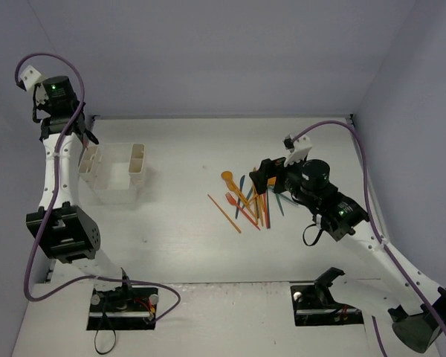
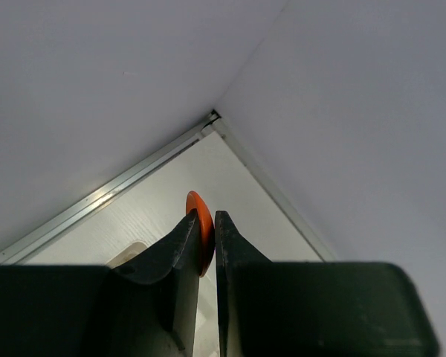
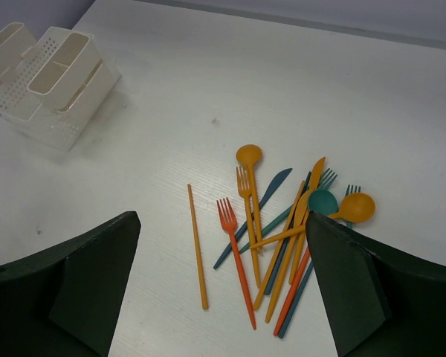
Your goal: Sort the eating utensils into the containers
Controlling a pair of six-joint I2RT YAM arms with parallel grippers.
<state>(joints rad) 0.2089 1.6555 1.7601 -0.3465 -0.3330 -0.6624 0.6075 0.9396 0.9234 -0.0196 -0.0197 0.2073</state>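
Note:
The eating utensils [image 1: 249,201] lie in a loose pile right of the table's middle. In the right wrist view I make out an orange stick [image 3: 198,245], a red fork [image 3: 238,268], a yellow fork [image 3: 247,216], two yellow spoons, a blue knife [image 3: 264,195] and a teal spoon [image 3: 323,201]. My right gripper [image 3: 221,219] hangs open over the pile [image 1: 270,182], holding nothing. The white containers [image 1: 119,172] stand at the left [image 3: 52,82]. My left gripper [image 2: 208,223], at their back left corner [image 1: 88,141], is shut on the bowl of an orange spoon [image 2: 200,216]; its handle is hidden.
Grey walls close in the table at the back and both sides, with a metal strip [image 2: 134,178] along the corner by the left gripper. Purple cables [image 1: 334,126] loop above both arms. The arm bases [image 1: 123,301] sit at the near edge.

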